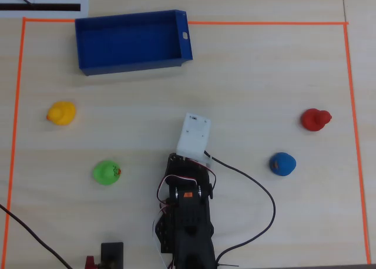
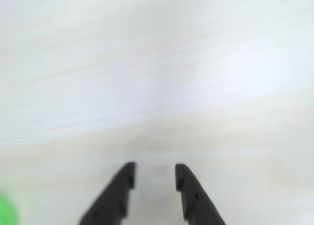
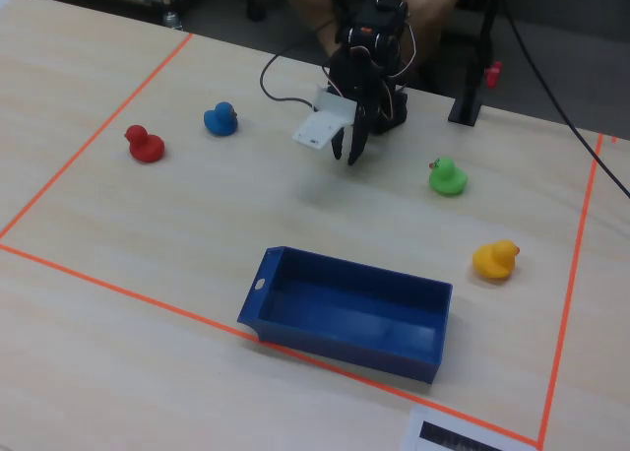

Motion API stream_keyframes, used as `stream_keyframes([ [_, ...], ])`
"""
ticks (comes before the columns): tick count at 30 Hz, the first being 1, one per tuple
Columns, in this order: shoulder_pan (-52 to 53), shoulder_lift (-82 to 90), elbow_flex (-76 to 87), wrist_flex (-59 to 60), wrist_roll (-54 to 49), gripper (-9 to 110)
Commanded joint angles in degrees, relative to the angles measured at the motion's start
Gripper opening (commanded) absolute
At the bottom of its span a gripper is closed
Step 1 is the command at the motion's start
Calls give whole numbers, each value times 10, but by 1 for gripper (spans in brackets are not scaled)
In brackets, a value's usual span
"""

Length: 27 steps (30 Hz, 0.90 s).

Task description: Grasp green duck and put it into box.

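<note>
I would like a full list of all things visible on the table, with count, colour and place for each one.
green duck: one, bright green, lower left in the overhead view, left of the arm
yellow duck: one, yellow, left side, above the green duck
blue duck: one, blue, right of the arm
red duck: one, red, far right
box: one, dark blue, empty, top left
orange tape: one outline, orange, framing the work area
table: one, light wood
gripper: one, black fingers, slightly open, empty, above bare table

green duck (image 2: 6, 211) cut off, wrist view blurred
</note>
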Motion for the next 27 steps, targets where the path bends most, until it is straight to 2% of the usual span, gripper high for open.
stream_keyframes([
  [1,13,-58,-156,31,-6,15],
  [5,19,-107,-252,97,-18,17],
  [13,-75,-214,-423,178,11,18],
  [18,-219,-323,-512,222,79,19],
  [23,-417,-434,-533,178,156,18],
  [27,-506,-505,-535,129,151,19],
])
